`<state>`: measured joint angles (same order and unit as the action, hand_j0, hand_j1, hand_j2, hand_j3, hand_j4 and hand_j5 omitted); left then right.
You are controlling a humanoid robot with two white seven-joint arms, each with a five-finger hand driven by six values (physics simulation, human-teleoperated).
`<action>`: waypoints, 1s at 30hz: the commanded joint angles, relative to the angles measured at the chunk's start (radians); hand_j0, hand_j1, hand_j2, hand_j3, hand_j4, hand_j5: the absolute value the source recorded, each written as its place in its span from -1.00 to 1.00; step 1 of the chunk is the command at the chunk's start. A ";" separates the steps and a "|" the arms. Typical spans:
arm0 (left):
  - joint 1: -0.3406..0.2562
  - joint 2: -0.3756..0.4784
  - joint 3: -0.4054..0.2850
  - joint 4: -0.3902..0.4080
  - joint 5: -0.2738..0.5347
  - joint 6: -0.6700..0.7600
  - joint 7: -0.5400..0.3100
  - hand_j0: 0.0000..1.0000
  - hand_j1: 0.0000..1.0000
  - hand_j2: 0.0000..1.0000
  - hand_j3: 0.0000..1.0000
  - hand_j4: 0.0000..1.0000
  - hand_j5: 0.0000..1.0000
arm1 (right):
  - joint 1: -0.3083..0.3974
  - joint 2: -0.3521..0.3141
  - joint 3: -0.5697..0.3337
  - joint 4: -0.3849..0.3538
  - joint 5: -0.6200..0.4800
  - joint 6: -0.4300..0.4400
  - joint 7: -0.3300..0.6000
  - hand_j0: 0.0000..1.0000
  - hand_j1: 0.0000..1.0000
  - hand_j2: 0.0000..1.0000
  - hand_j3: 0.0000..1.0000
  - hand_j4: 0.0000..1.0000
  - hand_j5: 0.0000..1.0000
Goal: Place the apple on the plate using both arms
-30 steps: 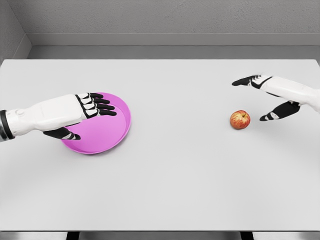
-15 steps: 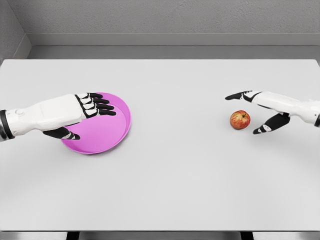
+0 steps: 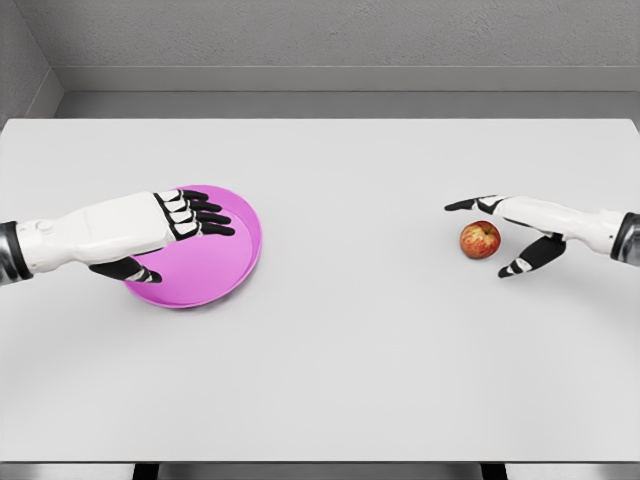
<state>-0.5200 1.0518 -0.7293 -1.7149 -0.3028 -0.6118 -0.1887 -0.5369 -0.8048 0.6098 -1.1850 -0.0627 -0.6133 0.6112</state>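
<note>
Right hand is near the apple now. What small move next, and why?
Probably ease the right hand a little further left and close the fingers around the apple. The hand is open, its fingers bracket the apple with gaps showing, and the apple sits on the table, far from the plate.

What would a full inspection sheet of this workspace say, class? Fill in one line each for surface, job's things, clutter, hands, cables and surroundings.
Surface: white table, flat and plain.
Job's things: red-yellow apple resting on the table at the right; pink plate at the left, holding nothing.
Clutter: nothing seen.
Hands: left hand over the plate's left part, fingers across it and thumb over the lower-left rim, contact not clear; right hand open, fingers and thumb spread either side of the apple, not closed on it.
Cables: nothing seen.
Surroundings: grey wall behind the table, with a ledge along its base.
</note>
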 commanded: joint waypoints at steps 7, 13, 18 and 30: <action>0.000 0.001 0.001 0.000 0.007 0.001 -0.002 1.00 1.00 1.00 1.00 1.00 1.00 | -0.031 0.024 0.013 0.084 0.001 0.002 0.000 1.00 1.00 1.00 1.00 1.00 1.00; 0.000 0.001 0.001 0.000 0.007 0.001 -0.002 1.00 1.00 1.00 1.00 1.00 1.00 | -0.057 0.065 0.047 0.140 0.034 0.002 0.000 1.00 1.00 1.00 1.00 1.00 1.00; 0.000 0.001 0.001 0.000 0.007 0.001 -0.002 1.00 1.00 1.00 1.00 1.00 1.00 | -0.064 0.073 0.044 0.163 0.050 0.002 0.000 1.00 1.00 1.00 1.00 1.00 1.00; 0.000 0.001 0.001 0.000 0.007 0.001 -0.002 1.00 1.00 1.00 1.00 1.00 1.00 | -0.083 0.068 0.034 0.162 0.037 0.002 0.000 0.82 0.82 0.82 0.82 0.82 0.82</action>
<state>-0.5200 1.0513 -0.7292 -1.7149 -0.3028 -0.6118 -0.1907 -0.6197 -0.7352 0.6470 -1.0210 -0.0162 -0.6131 0.6113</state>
